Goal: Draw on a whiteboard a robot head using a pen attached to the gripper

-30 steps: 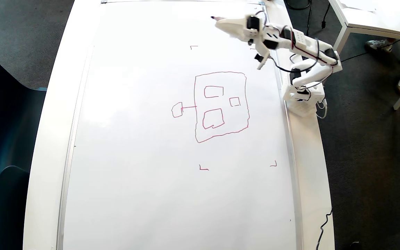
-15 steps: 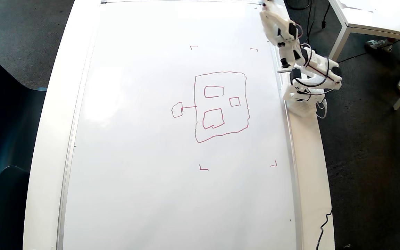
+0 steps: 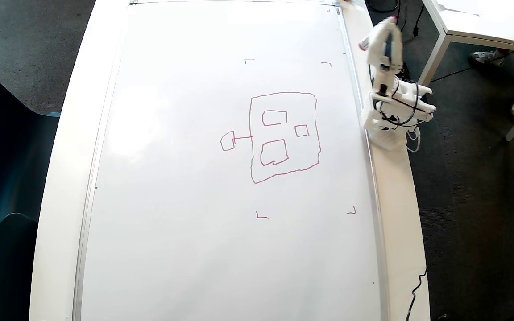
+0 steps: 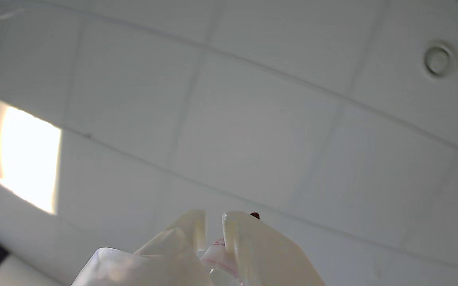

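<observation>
Robot head (image 3: 279,136) drawn on whiteboard (image 3: 185,200), end effector (image 3: 384,33) raised well apart

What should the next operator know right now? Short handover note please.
Gripper: shut on the pen, pointing at the ceiling in the wrist view; arm folded back over its base beside the whiteboard, off the surface.
Robot head: outline, three inner squares and the side line with loop are drawn, the loop sticking out left of the four corner marks.
Done: the drawing looks complete.
Left: probably nothing to draw; check the lines and park the arm.
</observation>
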You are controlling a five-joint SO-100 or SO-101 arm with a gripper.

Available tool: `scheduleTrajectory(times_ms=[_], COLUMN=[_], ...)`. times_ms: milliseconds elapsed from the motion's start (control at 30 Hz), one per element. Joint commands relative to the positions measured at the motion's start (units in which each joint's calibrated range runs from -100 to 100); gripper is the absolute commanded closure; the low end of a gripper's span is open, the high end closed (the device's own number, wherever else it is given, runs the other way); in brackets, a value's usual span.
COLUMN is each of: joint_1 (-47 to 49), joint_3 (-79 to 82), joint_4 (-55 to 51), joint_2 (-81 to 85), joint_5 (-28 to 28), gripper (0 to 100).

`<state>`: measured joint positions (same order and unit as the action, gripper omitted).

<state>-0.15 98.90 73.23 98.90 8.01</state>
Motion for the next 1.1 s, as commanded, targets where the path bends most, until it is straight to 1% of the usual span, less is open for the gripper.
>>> scheduleTrajectory(times_ms=[0, 233, 333, 533, 733, 833, 1067], joint_1=[-0.03, 0.48, 0.48, -0.03, 0.48, 0.11, 0.41], joint_3=[0.46, 0.46, 0.46, 0.55, 0.46, 0.46, 0.46], joint_4=[10.61, 20.08, 22.17, 25.9, 26.34, 26.34, 26.34], joint_2=[-0.07, -0.07, -0.07, -0.07, -0.07, -0.07, -0.07], joint_5=[-0.07, -0.12, -0.18, -7.31, -7.74, -8.86, -8.81], gripper=[99, 99, 99, 99, 99, 99, 99])
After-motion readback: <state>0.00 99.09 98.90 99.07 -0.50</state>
